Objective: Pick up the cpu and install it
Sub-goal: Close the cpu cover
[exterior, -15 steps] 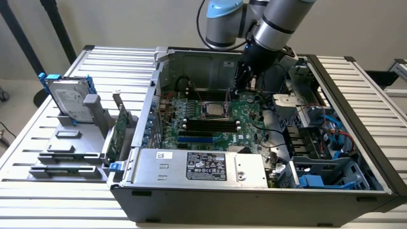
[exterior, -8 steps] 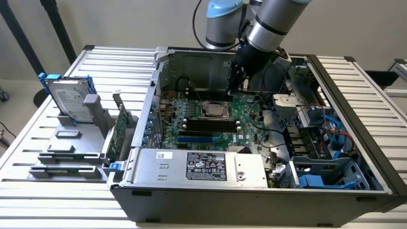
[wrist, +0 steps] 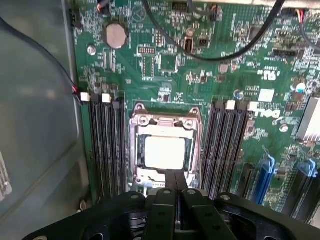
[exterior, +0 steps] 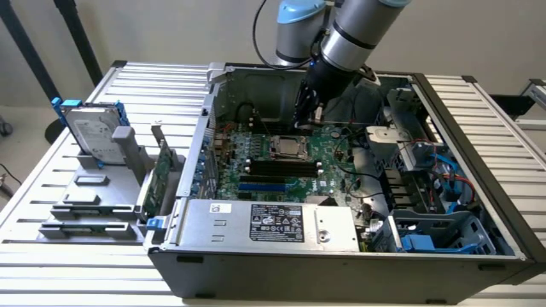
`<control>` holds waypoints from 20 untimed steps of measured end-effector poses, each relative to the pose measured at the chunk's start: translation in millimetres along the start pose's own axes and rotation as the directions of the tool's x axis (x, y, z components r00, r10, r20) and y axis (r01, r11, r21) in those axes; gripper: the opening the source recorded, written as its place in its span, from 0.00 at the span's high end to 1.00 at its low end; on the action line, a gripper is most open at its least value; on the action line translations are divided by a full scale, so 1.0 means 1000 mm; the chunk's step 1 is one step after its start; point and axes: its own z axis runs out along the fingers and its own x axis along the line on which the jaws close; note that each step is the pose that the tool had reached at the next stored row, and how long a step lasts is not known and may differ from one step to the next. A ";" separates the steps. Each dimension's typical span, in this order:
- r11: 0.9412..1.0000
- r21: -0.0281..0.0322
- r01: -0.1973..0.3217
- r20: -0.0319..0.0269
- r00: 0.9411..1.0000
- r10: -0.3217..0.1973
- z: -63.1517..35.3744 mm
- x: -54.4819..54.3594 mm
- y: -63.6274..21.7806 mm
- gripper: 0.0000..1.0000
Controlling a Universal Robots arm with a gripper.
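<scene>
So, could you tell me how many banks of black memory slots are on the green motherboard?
2. One bank lies between the square metal socket frame and the grey case wall; the other lies across the socket, toward the blue plastic slots. The black hand hides their near ends.

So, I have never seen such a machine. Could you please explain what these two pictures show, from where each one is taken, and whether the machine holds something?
The machine is a robot arm with a gripper at its end. The exterior view comes from a camera off the arm. The wrist view comes from a camera on the arm's wrist, looking past the gripper. On a slatted metal table stands an open computer case. Inside it lies the green motherboard. The cpu, a silver square, sits in its socket frame. At the exterior view's left, a hard drive with blue rails stands in a grey holder. The gripper is shut, close above the socket, and seems to hold nothing.
</scene>
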 end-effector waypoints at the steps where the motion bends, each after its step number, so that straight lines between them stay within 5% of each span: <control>1: 1.000 0.005 0.000 0.000 1.000 0.000 0.0006 0.000 -0.0020 0.89; 6: 1.000 0.023 -0.001 -0.002 1.000 0.001 0.0042 -0.001 -0.0120 0.89; 20: 1.000 0.023 -0.011 -0.020 1.000 0.011 0.0236 -0.003 -0.0275 0.89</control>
